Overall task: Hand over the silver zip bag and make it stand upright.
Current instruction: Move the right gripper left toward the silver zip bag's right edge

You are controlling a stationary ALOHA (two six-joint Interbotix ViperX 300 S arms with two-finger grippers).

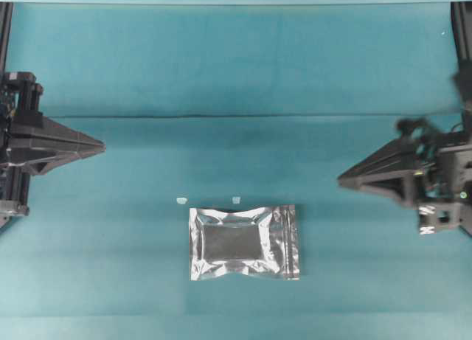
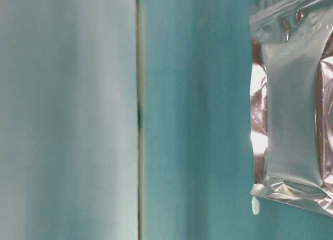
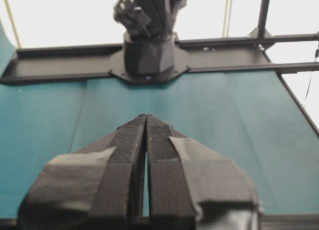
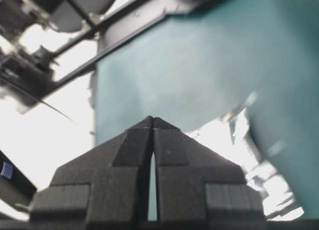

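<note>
- The silver zip bag (image 1: pixel 244 242) lies flat on the teal tabletop (image 1: pixel 236 74), toward the near edge and roughly midway between the two arms; its zip strip runs along the edge nearer the right arm.
- Two tiny white scraps (image 1: pixel 182 200) sit just beyond its far edge, apart from it.
- The left end effector (image 1: pixel 99 143) has its jaws pressed together, holds nothing, and sits well apart from the bag.
- The right end effector (image 1: pixel 341 181) is likewise closed and empty, angled toward the bag but not touching it; its wrist view is blurred, so the bright foil there is probably the bag's near corner.
- The pouch looks light, thin and crinkly, so it will likely flex and slide on the cloth rather than resist a pinch.
- The foil seems slippery; the flat sealed border or zip edge looks the better place to pinch than the puffed grey centre.
- Standing it up will likely need its bottom edge spread, since a floppy pouch tips easily.
</note>
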